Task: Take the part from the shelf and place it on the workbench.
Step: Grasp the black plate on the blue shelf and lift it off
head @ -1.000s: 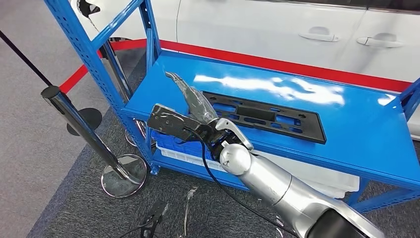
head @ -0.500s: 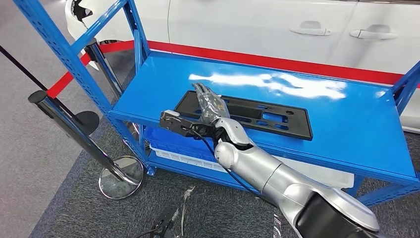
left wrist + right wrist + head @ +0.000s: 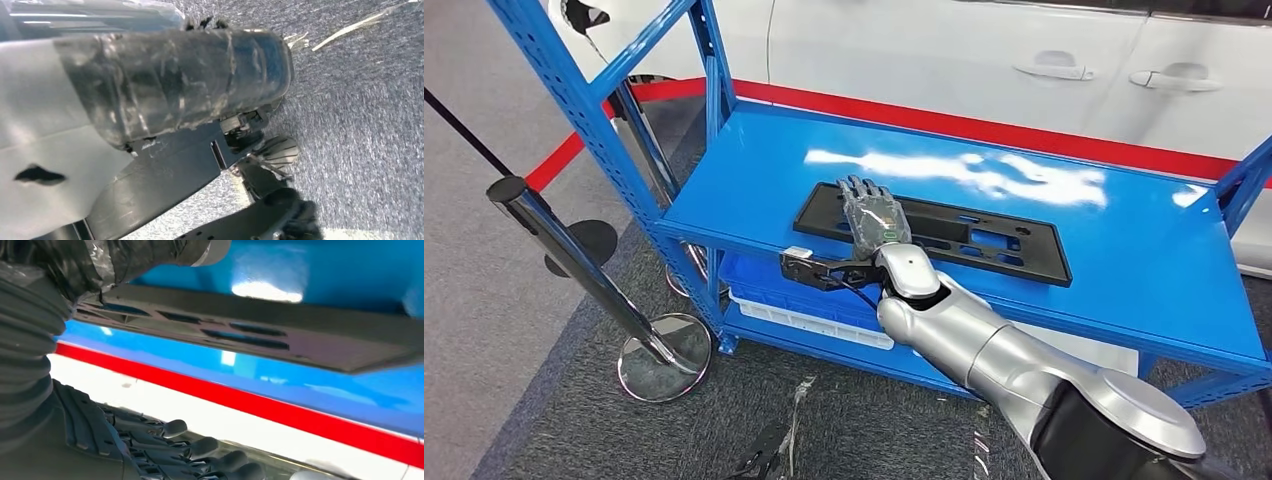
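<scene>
The flat black slotted plastic part (image 3: 934, 237) lies on the blue metal shelf (image 3: 1114, 250). The right hand (image 3: 873, 213), fingers extended side by side, hovers over or rests on the part's near-left end; contact cannot be judged. A one-ended grasp risks the long part tilting or slipping. Left hand (image 3: 170, 85): state indeterminate. No legible writing.

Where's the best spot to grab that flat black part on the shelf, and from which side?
Probably its left end, from the shelf's open front. The black part lies flat on the blue shelf, long and thin, and the right hand is already over that end, so the fingers may hook its near edge.
</scene>
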Controlling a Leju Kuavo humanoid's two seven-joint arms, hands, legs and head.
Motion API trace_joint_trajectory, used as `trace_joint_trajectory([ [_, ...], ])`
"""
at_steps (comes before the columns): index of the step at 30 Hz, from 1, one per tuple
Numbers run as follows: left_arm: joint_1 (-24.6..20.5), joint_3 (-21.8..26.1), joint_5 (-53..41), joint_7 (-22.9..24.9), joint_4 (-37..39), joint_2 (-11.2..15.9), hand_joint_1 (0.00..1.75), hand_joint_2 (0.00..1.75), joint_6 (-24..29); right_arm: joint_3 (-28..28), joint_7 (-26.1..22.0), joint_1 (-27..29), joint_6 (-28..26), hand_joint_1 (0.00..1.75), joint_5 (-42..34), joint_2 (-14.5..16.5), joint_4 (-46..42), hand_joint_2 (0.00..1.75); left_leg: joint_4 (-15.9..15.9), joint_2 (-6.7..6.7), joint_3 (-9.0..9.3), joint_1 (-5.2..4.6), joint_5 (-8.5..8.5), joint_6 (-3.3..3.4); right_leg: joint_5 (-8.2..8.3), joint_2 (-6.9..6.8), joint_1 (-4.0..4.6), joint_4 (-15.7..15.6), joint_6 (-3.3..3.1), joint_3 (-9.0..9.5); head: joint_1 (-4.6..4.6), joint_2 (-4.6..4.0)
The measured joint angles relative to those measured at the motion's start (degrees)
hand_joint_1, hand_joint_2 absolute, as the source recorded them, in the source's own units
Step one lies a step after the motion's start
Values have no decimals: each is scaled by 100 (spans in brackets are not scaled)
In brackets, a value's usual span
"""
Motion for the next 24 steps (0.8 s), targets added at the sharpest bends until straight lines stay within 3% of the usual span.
trace_joint_trajectory([
  [1,3,-4,0,7,0,-3,0,0,0,33,3,15,27,0,18,-24,24,175,7,1,1,0,-5,6,-40,-1,-9,229,12,-118,1,0],
  [2,5,-8,1,18,0,-5,0,0,0,64,9,29,56,0,50,-48,45,175,19,0,1,2,-12,8,28,-2,-21,241,21,-138,2,0],
  [4,4,-10,1,53,0,-8,0,0,1,117,36,36,124,0,164,-84,74,175,65,-5,3,10,-44,-8,399,-7,-55,-365,32,132,2,0],
  [6,-6,-14,0,79,0,-10,0,0,8,165,59,30,175,0,292,-107,93,175,133,-9,-24,-2,-88,-55,615,-7,-63,-1014,20,446,0,0],
  [7,-12,-15,-1,83,0,-11,0,0,13,189,63,33,195,0,336,-115,102,175,158,-9,-41,-11,-100,-83,633,-2,-54,-1161,4,514,-2,0],
  [11,-10,-30,-1,92,0,-11,0,0,30,267,80,53,267,0,371,-158,140,175,174,-9,-69,-15,-123,-169,643,8,-42,-1219,-124,526,-14,0],
  [13,-9,-44,-2,100,0,-11,0,0,37,270,83,51,296,0,361,-166,153,175,505,-4,-205,-6,-345,-209,661,4,-60,-1249,-174,541,-28,0],
  [15,-4,-59,-3,121,0,-11,0,0,40,270,84,62,320,0,358,-186,166,175,1212,-1,-516,-1,-678,-241,662,3,-47,-1254,-196,545,-42,0],
  [16,4,-65,-2,131,0,-11,0,0,41,270,84,75,318,0,360,-204,174,175,1499,-1,-650,0,-758,-244,659,2,-35,-1253,-201,545,-44,0],
  [17,15,-70,2,139,0,-11,0,0,41,270,82,90,292,0,365,-227,183,175,1606,-1,-705,0,-729,-237,655,2,-23,-1251,-206,549,-44,0],
  [18,24,-77,10,140,0,-11,0,0,41,270,79,102,235,0,373,-252,192,175,1476,-1,-650,-3,-588,-217,651,4,-12,-1251,-210,556,-43,0],
  [21,33,-96,51,137,1,-12,0,0,43,270,111,102,-52,0,464,-349,208,175,479,-7,-175,-41,-94,-125,642,20,4,-1264,-205,585,-40,0],
  [24,49,-110,106,100,2,-13,0,0,57,270,243,94,-361,0,661,-529,216,175,167,-15,-22,-97,-63,-69,668,19,3,-1294,-153,576,-48,0],
])
